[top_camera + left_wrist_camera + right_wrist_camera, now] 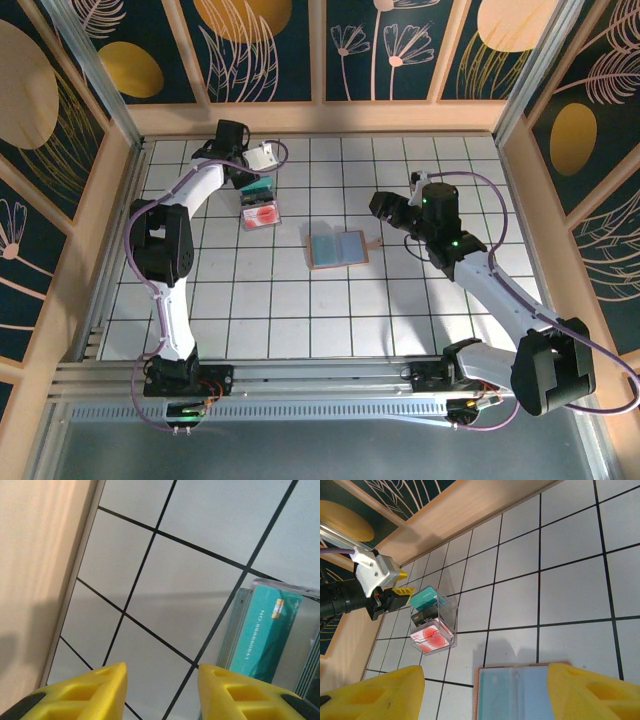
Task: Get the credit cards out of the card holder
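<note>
Right gripper [485,685] hovers over the open card holder [337,248] at mid-table, jaws wide, empty. Far left, the left gripper [162,680], jaws partly apart and empty, sits beside the teal card [262,632] and red-white cards [431,637] in a clear box [445,611]

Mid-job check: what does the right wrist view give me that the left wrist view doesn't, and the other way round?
Right wrist, of the two: the open card holder lying flat by the open right gripper, the red-and-white card in the clear box, and the left gripper beside that box. Left wrist, of the two: a close look at the teal card, its printed number and gold chip visible, plus the wooden wall. Both: the teal card, the clear box and the tiled table.
</note>
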Available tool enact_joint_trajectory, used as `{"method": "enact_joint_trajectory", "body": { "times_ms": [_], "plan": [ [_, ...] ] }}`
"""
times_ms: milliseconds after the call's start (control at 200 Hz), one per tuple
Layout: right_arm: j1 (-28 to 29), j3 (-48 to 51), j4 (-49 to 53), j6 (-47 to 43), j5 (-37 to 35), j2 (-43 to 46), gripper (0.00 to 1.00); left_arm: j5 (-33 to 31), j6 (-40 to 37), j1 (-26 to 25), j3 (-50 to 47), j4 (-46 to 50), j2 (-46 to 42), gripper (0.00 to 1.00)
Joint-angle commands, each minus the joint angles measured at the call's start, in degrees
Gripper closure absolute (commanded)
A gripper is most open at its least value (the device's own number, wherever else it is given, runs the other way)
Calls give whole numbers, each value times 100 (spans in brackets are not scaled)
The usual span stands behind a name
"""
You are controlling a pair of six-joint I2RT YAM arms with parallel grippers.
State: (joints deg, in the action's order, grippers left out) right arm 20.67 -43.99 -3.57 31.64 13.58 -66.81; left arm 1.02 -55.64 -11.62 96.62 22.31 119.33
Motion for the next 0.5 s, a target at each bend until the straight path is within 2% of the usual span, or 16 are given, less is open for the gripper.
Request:
{"method": "enact_joint_trajectory", "body": {
  "times_ms": [0,165,310,350,420,495],
  "plan": [
    [7,-49,-65,-33,92,67,35,103,175,28,-126,-138,-347,57],
    [142,-129,83,-104,-124,-28,38,303,590,27,-429,-331,-961,56],
    [432,-358,544,-208,-672,-280,39,382,1659,23,-862,-875,-1740,54],
    [538,-444,665,-240,-812,-375,39,373,2057,26,-988,-1064,-1966,46],
    [754,-592,921,-293,-1093,-561,39,362,2827,24,-1253,-1410,-2420,25],
    [1005,-765,1192,-351,-1350,-790,39,530,3643,22,-1532,-1700,-2813,19]
  ]
}}
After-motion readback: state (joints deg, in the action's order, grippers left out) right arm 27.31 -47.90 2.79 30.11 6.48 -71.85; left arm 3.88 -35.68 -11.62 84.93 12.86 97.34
